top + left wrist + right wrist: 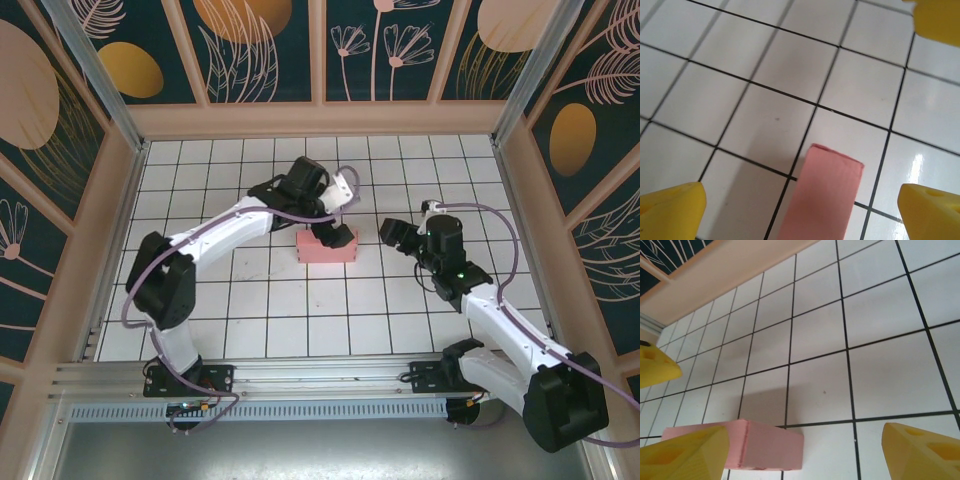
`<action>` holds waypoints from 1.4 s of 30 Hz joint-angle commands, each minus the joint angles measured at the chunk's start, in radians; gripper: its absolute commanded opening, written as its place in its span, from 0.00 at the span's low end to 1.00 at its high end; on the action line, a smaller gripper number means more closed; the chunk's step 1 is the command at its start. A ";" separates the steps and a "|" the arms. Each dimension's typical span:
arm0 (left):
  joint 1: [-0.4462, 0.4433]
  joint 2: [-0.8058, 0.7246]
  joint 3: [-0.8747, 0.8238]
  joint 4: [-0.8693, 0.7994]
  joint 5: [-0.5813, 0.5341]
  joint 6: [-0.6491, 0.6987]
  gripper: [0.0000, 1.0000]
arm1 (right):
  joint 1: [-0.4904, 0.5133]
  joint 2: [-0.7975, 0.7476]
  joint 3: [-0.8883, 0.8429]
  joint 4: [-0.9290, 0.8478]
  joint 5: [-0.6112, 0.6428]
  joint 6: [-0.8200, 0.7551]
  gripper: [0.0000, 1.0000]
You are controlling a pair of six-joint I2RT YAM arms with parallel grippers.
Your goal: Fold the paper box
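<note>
Your left gripper hangs with its jaws spread wide and nothing between them but air. In its wrist view the yellow pads sit far out to either side, with the paper box lying in the gap and white tile showing on both sides of it. Your right gripper is likewise slack and empty, parked just beside the box's right end. From its own camera one pad overlaps the near part of the pink card, but no grip is visible there.

The box rests near the middle of the white tiled table, directly under the left gripper and apart from the walls of the enclosure.

The job looks close to finished, if not finished. What you have on the table is no flat sheet but a compact, closed rectangular block with square corners and real height, casting its own shadow. The card is plain salmon pink, unmarked, with a faint seam along one end face. No loose flaps or tabs stick out in these views. Whether the hidden sides are fully tucked cannot be told, so check them before calling it done.
</note>
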 commanded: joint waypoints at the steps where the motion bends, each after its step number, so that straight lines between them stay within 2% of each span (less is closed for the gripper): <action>1: -0.021 0.055 0.061 -0.127 0.045 0.136 0.98 | -0.009 -0.015 -0.022 -0.007 -0.001 -0.023 0.80; 8: -0.031 0.144 0.114 -0.164 -0.059 0.168 0.90 | -0.019 -0.010 -0.027 0.005 -0.010 -0.044 0.80; 11: -0.034 0.176 0.144 -0.179 -0.091 0.179 0.75 | -0.022 -0.006 -0.029 0.011 -0.021 -0.045 0.80; 15: -0.035 0.199 0.167 -0.195 -0.090 0.189 0.70 | -0.023 -0.003 -0.040 0.025 -0.032 -0.037 0.80; 19: -0.043 0.192 0.161 -0.197 -0.082 0.195 0.51 | -0.025 -0.004 -0.046 0.026 -0.030 -0.033 0.80; 20: -0.046 0.186 0.156 -0.195 -0.087 0.196 0.51 | -0.024 -0.004 -0.048 0.026 -0.030 -0.034 0.80; 24: -0.058 0.130 0.092 -0.122 -0.186 0.191 0.41 | -0.024 0.000 -0.047 0.028 -0.029 -0.035 0.80; 27: -0.071 0.057 0.004 -0.008 -0.336 0.205 0.46 | -0.027 0.009 -0.045 0.035 -0.029 -0.035 0.79; 32: -0.077 -0.082 -0.213 0.266 -0.490 0.284 0.42 | -0.027 0.034 -0.043 0.057 -0.048 -0.026 0.79; 38: -0.078 -0.115 -0.417 0.471 -0.527 0.438 0.45 | -0.029 0.052 -0.045 0.072 -0.059 -0.017 0.79; 42: -0.085 -0.123 -0.498 0.563 -0.506 0.472 0.46 | -0.029 0.049 -0.051 0.066 -0.052 -0.018 0.79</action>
